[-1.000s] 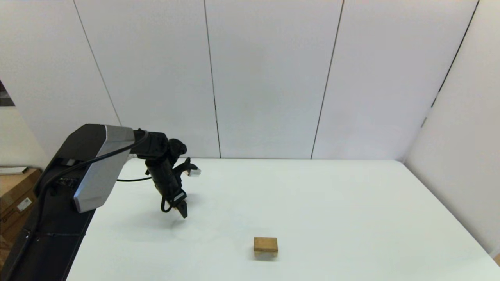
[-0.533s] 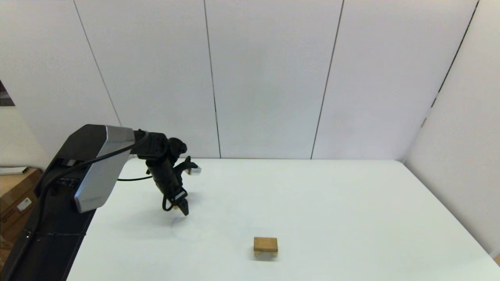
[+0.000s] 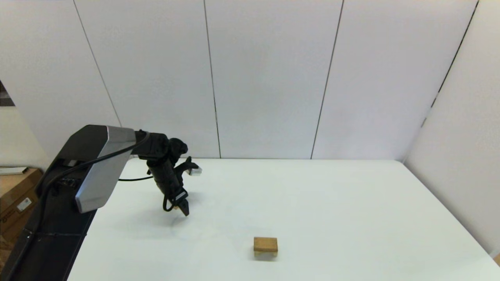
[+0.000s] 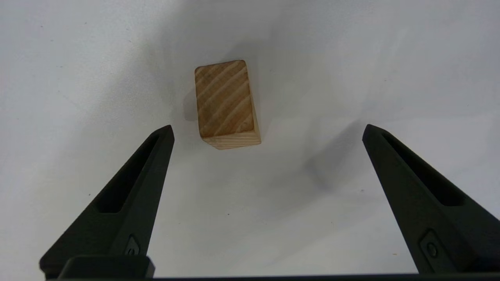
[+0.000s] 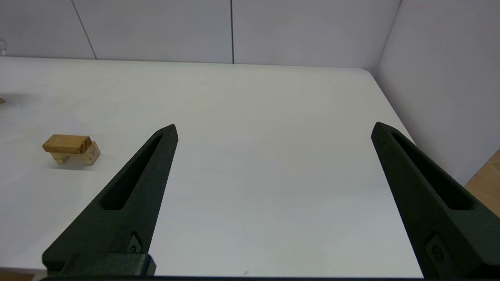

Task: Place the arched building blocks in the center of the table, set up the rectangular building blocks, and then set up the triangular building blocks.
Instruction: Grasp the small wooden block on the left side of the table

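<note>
Wedge [image 4: 227,105] lies on bench [image 3: 332,203], left-rear part, under left hand [image 3: 183,207]. Left arm reaches in, pitched steeply down; hand wide open, empty, above wedge. Slab [image 3: 265,244] stacked on arch block [image 5: 80,155] near bench centre. Wedge largely hidden in head view. Right hand [image 5: 273,128] parked, open, empty.

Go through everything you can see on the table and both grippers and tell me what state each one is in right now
arched block: standing on the table on its two legs, hollow facing down.
rectangular slab: lying flat on top of the arched block.
triangular wedge: lying on the table, ungripped.
left gripper: open, hovering over the wedge.
right gripper: open, empty, out of the head view.
</note>
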`<action>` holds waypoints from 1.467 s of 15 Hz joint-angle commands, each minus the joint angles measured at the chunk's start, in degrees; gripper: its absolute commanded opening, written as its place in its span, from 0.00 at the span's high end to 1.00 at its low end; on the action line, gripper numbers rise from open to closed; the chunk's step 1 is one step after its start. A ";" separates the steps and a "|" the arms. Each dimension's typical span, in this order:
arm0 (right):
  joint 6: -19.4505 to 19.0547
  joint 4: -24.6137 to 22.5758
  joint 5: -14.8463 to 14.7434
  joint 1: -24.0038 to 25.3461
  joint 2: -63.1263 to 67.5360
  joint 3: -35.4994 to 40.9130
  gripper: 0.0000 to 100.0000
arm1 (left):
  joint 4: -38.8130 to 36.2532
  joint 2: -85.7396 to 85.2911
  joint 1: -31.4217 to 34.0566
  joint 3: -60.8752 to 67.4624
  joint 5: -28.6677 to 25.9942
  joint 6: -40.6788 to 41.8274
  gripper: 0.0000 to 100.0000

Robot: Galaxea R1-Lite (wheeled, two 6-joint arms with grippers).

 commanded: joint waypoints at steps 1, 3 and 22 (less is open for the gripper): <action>-0.03 0.01 0.04 0.02 -0.01 -0.09 0.00 | 0.24 0.46 0.09 -0.09 -0.06 0.15 0.00; -0.03 0.01 0.04 0.02 -0.01 0.00 0.00 | 0.24 0.55 0.18 -0.09 0.03 0.15 0.00; -0.03 0.01 0.04 0.02 -0.01 0.00 0.00 | -0.90 0.81 -0.35 0.00 2.84 0.15 0.00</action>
